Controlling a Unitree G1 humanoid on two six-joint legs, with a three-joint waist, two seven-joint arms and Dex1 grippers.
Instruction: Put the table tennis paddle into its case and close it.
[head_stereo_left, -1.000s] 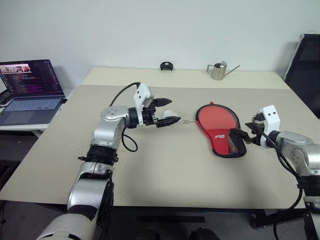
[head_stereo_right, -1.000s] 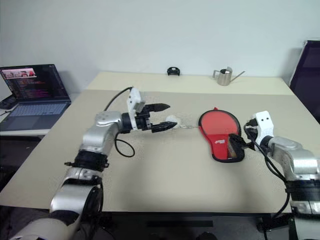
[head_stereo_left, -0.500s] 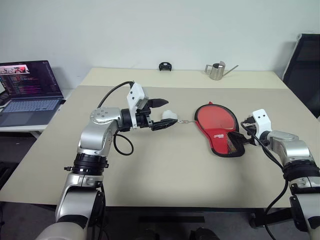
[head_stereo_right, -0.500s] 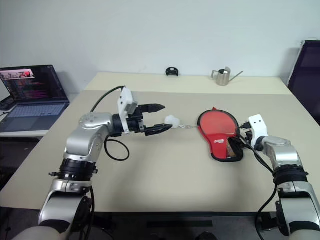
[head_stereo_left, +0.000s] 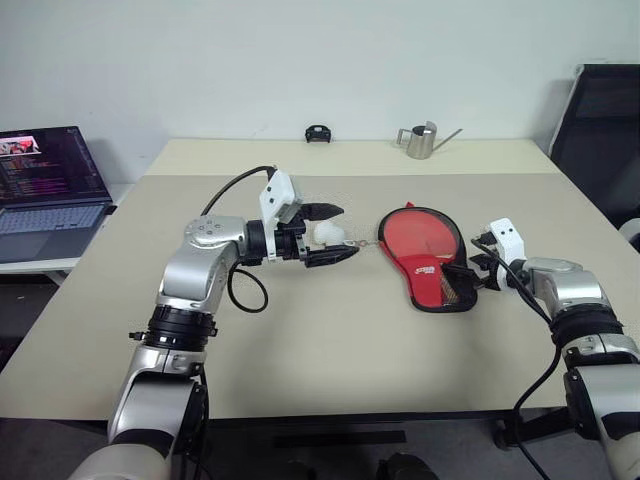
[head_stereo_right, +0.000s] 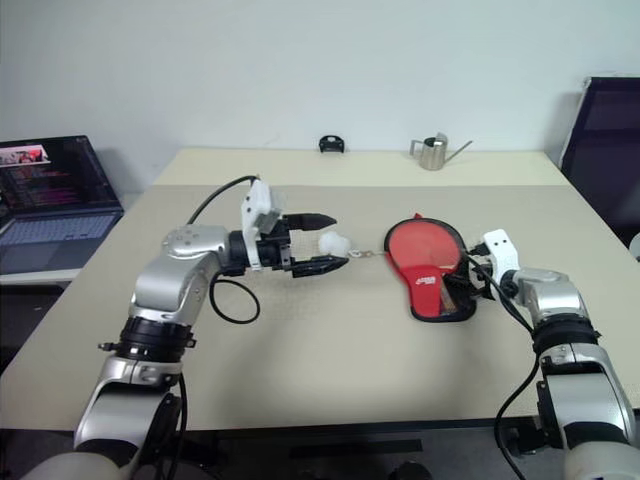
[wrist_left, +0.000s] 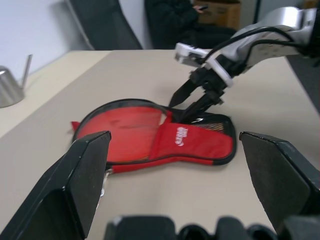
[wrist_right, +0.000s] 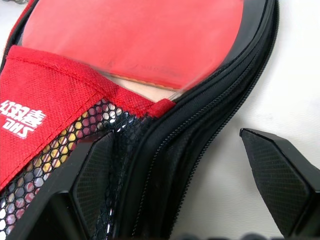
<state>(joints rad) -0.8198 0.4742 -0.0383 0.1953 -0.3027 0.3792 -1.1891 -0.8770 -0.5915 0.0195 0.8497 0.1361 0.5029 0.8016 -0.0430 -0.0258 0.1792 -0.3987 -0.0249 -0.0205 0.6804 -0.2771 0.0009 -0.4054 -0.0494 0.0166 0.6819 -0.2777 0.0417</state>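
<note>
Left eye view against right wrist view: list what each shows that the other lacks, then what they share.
Left eye view alone: the left end effector open above the table, a white knob between its fingers, a laptop, a metal watering can and a small black object at the far edge.

Right wrist view alone: the zipper teeth along the case's rim, the black mesh and the white logo up close.

Both: the case lying unzipped with the table tennis paddle red face inside, and the open right end effector at its mesh end.
</note>
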